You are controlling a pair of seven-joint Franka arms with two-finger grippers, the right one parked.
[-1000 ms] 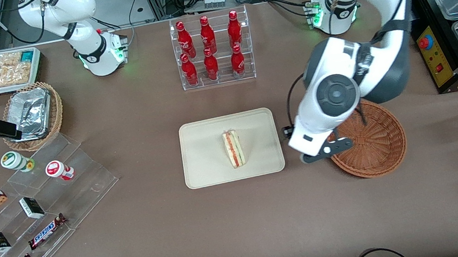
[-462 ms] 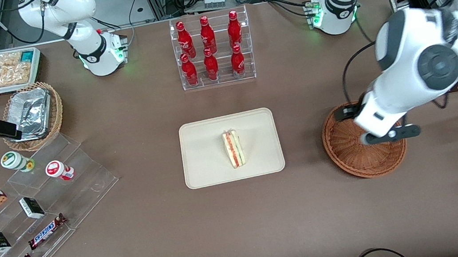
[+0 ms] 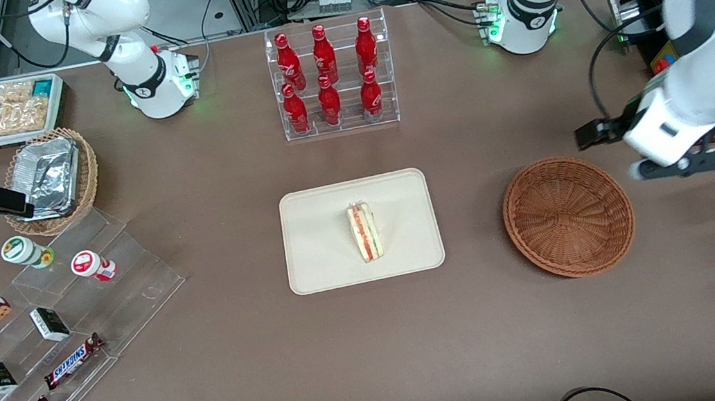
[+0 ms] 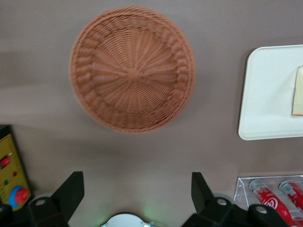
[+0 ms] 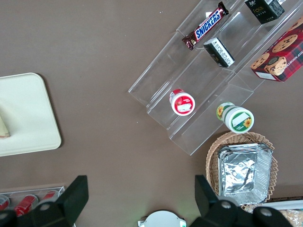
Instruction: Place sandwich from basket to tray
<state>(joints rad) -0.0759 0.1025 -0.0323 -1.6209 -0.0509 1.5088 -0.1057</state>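
Sandwich (image 3: pixel 365 231) lies on tray (image 3: pixel 317 262), basket (image 3: pixel 568 216) empty; I keep pincer (image 4: pixel 137 195) spread, holding nothing, high above surface (image 3: pixel 379 351).

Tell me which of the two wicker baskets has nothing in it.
The reddish-brown basket near the gripper is empty; the tan basket holds foil containers.

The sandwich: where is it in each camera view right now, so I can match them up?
Front view: the sandwich lies on the tray, beside the basket.
Left wrist view: sandwich at the frame edge, on the tray.
Right wrist view: a sliver on the tray.
Shared landmark: the tray.
The gripper is open, away from both.
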